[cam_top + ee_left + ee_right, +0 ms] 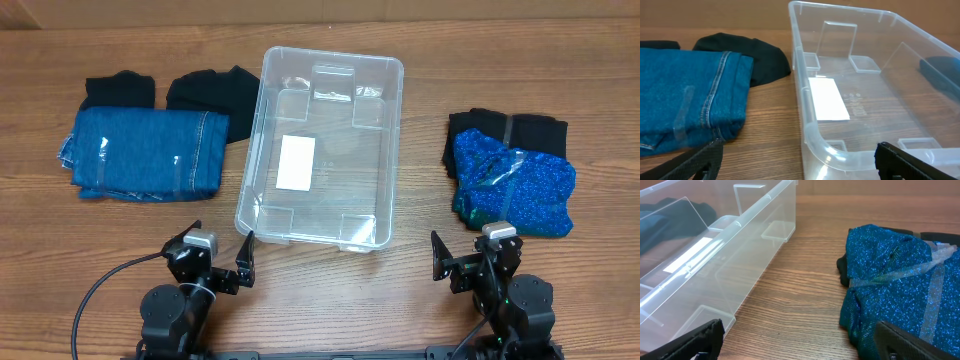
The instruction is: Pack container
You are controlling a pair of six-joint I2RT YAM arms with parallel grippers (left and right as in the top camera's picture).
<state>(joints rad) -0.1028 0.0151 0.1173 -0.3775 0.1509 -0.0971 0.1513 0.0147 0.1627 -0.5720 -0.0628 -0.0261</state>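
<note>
Status: packing not begun, by the look of it. Clear container [330, 55] at ctr of wood table [420, 40], upright, no lid, nothing inside bar white label [296, 162] on btm. All clothing outside it. Folded jeans [145, 153] to its left; two black garments behind them, far one [120, 90] well clear, near one [212, 95] close to the bin's wall. On the other side, well apart from the bin: blue glitter garment [515, 188] lying on a black folded item [510, 128]. Left gripper [212, 262] and right gripper [472, 262] both at near edge of table, spread wide, holding nothing, touching nothing. Judged remaining: every piece to be lifted in, i.e. whole job; exact piece count uncertain. View notes: full layout and both piles in overhead only. Left wrist view: strip of bare wood betw. jeans and bin wall, seam stitching, clear tape band [684, 112] across the denim; right-hand pile only a dark blur through the plastic. Right wrist view: sparkle weave and tape strips on blue garment, black item poking out beneath; no clear sight of jeans.
</note>
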